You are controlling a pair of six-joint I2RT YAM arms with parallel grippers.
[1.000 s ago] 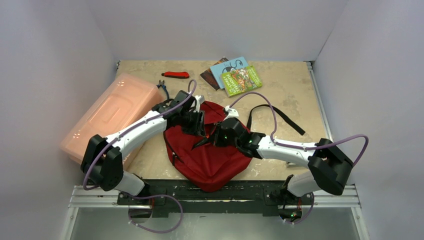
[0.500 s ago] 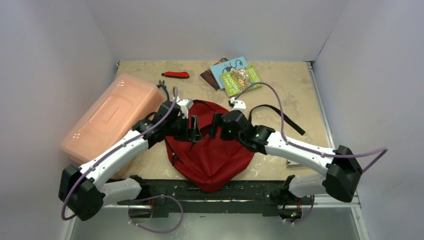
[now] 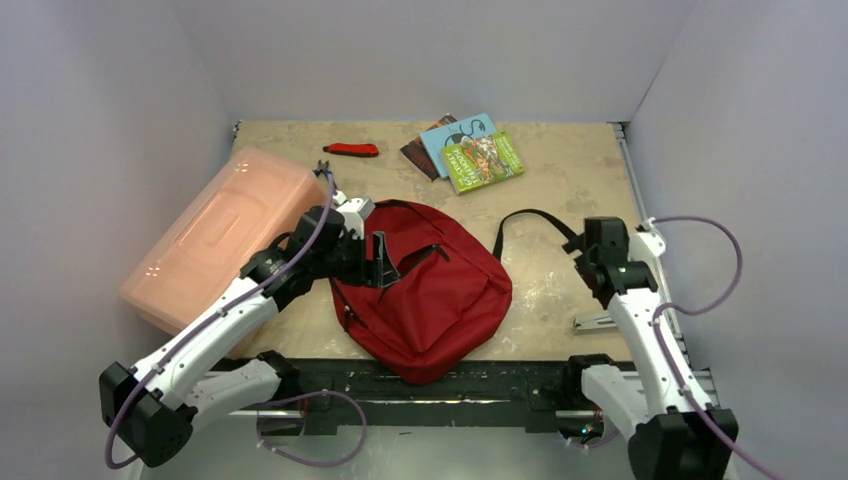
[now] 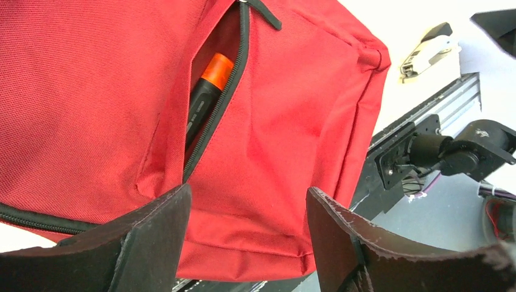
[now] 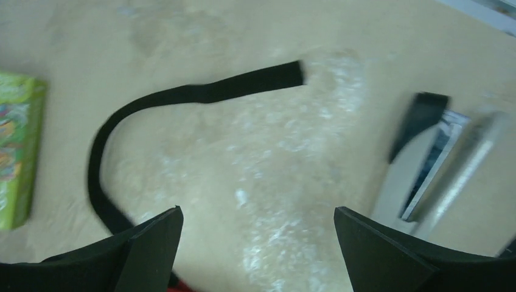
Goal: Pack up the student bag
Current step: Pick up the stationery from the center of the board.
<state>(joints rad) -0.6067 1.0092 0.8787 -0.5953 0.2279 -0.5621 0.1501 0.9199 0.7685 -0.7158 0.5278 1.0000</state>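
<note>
One student bag (image 3: 430, 300) lies near-centre on worktop (image 3: 570, 170), just beside one pink box (image 3: 215, 235). Three books (image 3: 465, 148) at far edge. Student bag: red fabric, black zips, front pocket unzipped, one orange-capped marker (image 4: 204, 100) inside; black strap (image 3: 540, 222) trails right. Left end effector (image 4: 247, 194) released, empty, above pocket. Right end effector (image 5: 257, 219) released, empty, above strap end.

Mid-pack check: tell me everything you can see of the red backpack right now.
The red backpack looks like woven fabric with black zippers. It lies flat on the table, front up, one end reaching the near edge. The front pocket's zipper is open, and a black marker with an orange cap sits inside. Its black webbing strap trails loose across the table to the right. The left pincer hangs open over its left side; contact is unclear.
</note>
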